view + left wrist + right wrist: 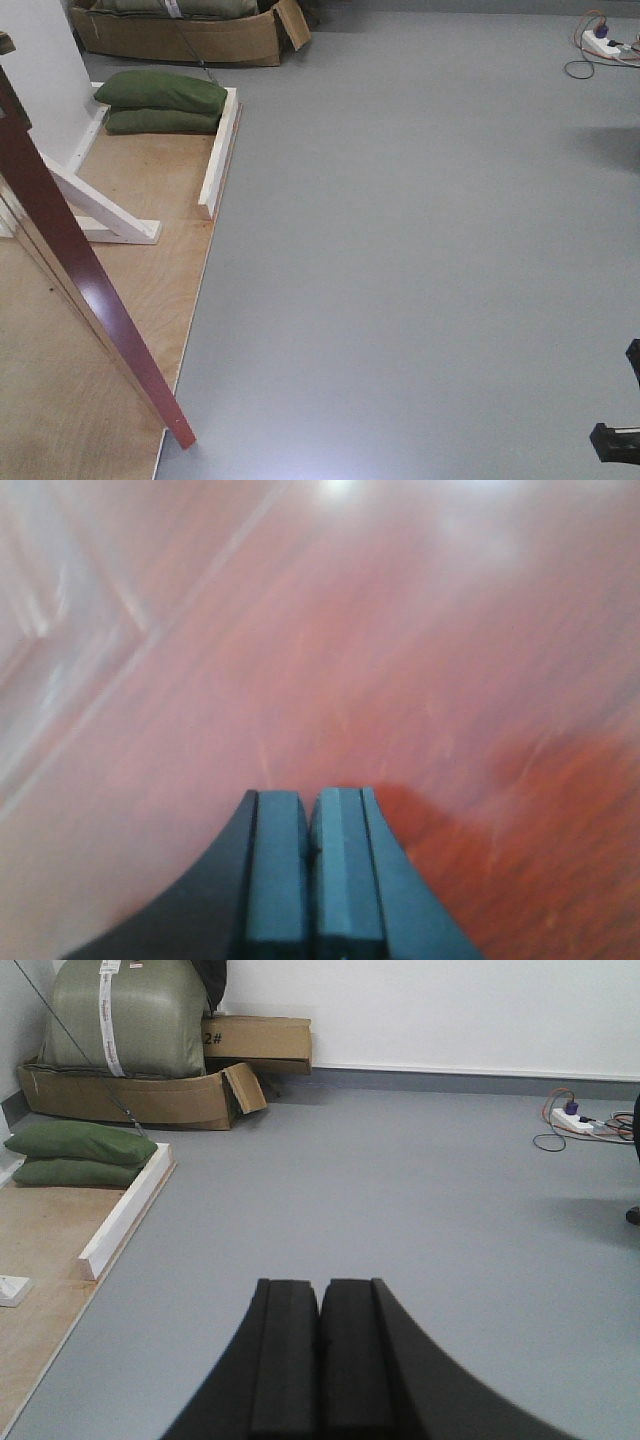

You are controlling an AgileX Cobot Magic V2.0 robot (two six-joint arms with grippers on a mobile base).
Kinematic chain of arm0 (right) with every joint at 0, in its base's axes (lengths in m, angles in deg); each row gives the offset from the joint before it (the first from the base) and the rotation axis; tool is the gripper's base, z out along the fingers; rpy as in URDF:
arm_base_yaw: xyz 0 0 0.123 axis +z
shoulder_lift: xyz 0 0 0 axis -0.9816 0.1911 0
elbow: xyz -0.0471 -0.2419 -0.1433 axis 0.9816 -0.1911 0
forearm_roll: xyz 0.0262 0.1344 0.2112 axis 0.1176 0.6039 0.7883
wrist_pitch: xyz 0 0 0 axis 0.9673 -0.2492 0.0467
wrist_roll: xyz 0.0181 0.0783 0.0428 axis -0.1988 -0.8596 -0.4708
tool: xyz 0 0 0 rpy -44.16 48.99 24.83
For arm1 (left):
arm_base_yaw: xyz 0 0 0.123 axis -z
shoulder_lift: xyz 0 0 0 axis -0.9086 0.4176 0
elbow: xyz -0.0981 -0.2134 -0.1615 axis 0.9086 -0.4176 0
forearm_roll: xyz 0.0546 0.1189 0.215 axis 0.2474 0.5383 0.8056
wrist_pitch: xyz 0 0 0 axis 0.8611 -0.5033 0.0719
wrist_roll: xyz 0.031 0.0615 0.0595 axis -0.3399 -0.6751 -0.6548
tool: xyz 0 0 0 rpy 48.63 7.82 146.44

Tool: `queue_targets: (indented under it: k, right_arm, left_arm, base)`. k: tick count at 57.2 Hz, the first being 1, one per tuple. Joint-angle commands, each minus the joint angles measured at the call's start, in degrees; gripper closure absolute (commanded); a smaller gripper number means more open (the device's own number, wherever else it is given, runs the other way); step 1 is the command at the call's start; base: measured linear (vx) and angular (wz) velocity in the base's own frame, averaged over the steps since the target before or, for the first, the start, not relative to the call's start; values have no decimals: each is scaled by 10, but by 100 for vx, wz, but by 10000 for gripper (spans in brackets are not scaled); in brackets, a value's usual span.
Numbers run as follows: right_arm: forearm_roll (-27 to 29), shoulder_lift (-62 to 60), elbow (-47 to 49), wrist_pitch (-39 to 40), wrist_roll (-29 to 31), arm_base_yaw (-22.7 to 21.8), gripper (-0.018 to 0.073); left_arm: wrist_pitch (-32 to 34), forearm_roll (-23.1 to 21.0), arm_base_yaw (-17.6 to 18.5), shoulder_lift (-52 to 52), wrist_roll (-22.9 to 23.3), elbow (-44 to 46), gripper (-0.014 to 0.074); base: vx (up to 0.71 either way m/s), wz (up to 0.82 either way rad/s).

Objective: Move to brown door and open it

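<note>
Brown door (92, 292) sits at the left of the front view, seen edge-on. Its leaf runs from far left to about a third of the way across and its bottom corner is over the edge of the plywood base (70, 400), so it reads as partly open.

In the left wrist view the glossy red-brown face (400, 630) fills the frame. The left gripper (312, 798) has its fingers pressed together with nothing between them, tip right up at the panel. Contact or a small gap: cannot tell. The right gripper (320, 1285) is also closed and empty, pointing over bare grey floor (420, 1190), well apart from the door.

Risks, as judgement:
- A closed fingertip on a slick, varnished face has little grip. A push off-square could skid it along the panel, scuff the finish, or lose the door.
- With no hold on a handle, the leaf may drift back once pressure drops.
- Pushing further could send the leaf towards the white timber brace (100, 212) and the green sandbags (160, 92) behind it.
- Moving the base forward risks clipping the door's near bottom corner or the plywood lip.
- The power strip (600, 42) and its cable at far right only matter if the base swings wide.
</note>
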State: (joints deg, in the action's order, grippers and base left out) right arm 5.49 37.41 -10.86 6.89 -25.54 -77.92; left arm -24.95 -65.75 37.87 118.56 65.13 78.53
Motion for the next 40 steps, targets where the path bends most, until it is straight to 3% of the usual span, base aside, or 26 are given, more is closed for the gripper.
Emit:
queue_targets:
  k: [1,19,40]
  right_arm:
    - [-4,-8,-3,46,3,-2,559]
    - [-4,-8,-3,46,3,-2,559]
    - [-4,-7,-3,46,3,-2,559]
  left_arm:
    - [10,-47,19,-2,-1,23,600]
    - [18,-48,73,24,-1,54,600]
    - [14,-48,79,24,-2,54,600]
  base:
    - [0,0]
    - [0,0]
    - [0,0]
